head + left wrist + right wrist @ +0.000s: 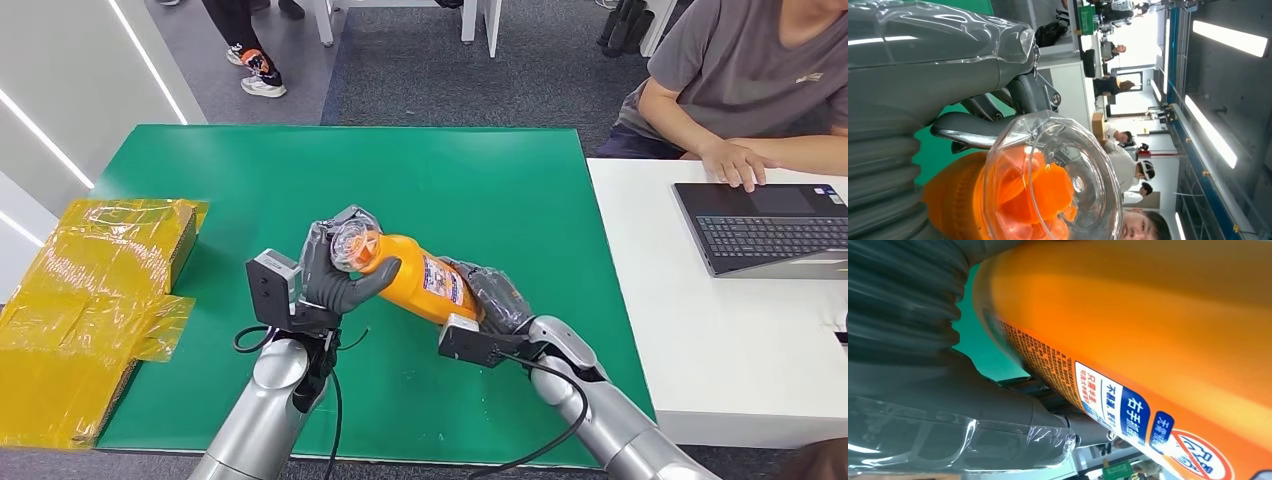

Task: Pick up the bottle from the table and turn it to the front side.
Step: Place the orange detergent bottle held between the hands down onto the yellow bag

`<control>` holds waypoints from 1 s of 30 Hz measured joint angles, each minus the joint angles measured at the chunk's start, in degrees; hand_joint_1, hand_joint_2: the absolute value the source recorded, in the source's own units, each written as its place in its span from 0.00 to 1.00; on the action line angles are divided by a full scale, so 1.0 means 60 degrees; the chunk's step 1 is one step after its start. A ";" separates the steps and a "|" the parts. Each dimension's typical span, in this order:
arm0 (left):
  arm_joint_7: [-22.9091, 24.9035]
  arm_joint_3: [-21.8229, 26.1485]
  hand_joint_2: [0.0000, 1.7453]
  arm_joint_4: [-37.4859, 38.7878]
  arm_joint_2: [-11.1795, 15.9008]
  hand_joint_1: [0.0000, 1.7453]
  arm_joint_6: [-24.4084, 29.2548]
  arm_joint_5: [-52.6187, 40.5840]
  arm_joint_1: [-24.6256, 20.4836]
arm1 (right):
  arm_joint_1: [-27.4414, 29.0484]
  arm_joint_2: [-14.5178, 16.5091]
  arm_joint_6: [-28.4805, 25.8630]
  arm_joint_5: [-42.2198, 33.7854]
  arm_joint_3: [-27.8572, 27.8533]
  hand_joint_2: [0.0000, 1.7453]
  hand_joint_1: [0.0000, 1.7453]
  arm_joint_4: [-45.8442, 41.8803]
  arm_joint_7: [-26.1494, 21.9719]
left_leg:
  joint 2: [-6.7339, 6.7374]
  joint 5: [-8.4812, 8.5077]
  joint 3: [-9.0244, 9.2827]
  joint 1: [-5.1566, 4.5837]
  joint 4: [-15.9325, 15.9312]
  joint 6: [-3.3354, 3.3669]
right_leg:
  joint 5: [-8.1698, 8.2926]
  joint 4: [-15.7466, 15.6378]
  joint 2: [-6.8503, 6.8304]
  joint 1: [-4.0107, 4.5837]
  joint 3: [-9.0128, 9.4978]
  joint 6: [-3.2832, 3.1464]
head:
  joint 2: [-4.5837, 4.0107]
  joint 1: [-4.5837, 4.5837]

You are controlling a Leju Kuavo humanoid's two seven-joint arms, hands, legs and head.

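Both hands hold the orange bottle [420,280] above the table [500,180]: left hand [335,275] at the cap, right hand [495,300] at the base; mistimed turning risks a slip.

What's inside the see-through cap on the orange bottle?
Inside the clear cap of the orange bottle sits an orange nozzle piece. The left hand wraps around the cap end, so its fingers cover part of it.

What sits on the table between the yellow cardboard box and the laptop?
In the head view, the orange bottle, held by the left robot hand and right robot hand over the green mat, lies between the box and laptop.
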 joint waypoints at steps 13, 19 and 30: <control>0.0000 0.0000 1.00 0.0001 0.0000 1.00 -0.0047 0.0024 -0.0018 | 0.0151 0.0000 -0.0116 0.0005 -0.0085 1.00 0.96 -0.0178 0.0142 | 0.0000 0.0000 0.0000 0.0000 0.0000 0.0000 | 0.0000 0.0000 0.0000 0.0000 0.0000 0.0000 | 0.0001 0.0001; 0.0000 0.0000 1.00 0.0001 -0.0004 1.00 -0.0063 0.0056 -0.0036 | 0.0204 0.0001 -0.0239 0.0008 -0.0095 1.00 0.00 -0.0216 0.0244 | -0.0001 0.0000 -0.0001 0.0000 0.0000 0.0000 | 0.0000 0.0000 -0.0001 0.0000 0.0000 0.0000 | 0.0000 0.0002; 0.0007 0.0020 1.00 -0.0014 -0.0038 1.00 0.0419 0.0501 -0.0086 | 0.1049 0.0164 -0.1642 -0.1021 -0.0448 1.00 0.00 -0.1364 0.0719 | -0.0004 0.0000 -0.0005 0.0001 -0.0002 0.0000 | 0.0000 0.0002 -0.0005 0.0000 0.0001 0.0000 | 0.0001 0.0001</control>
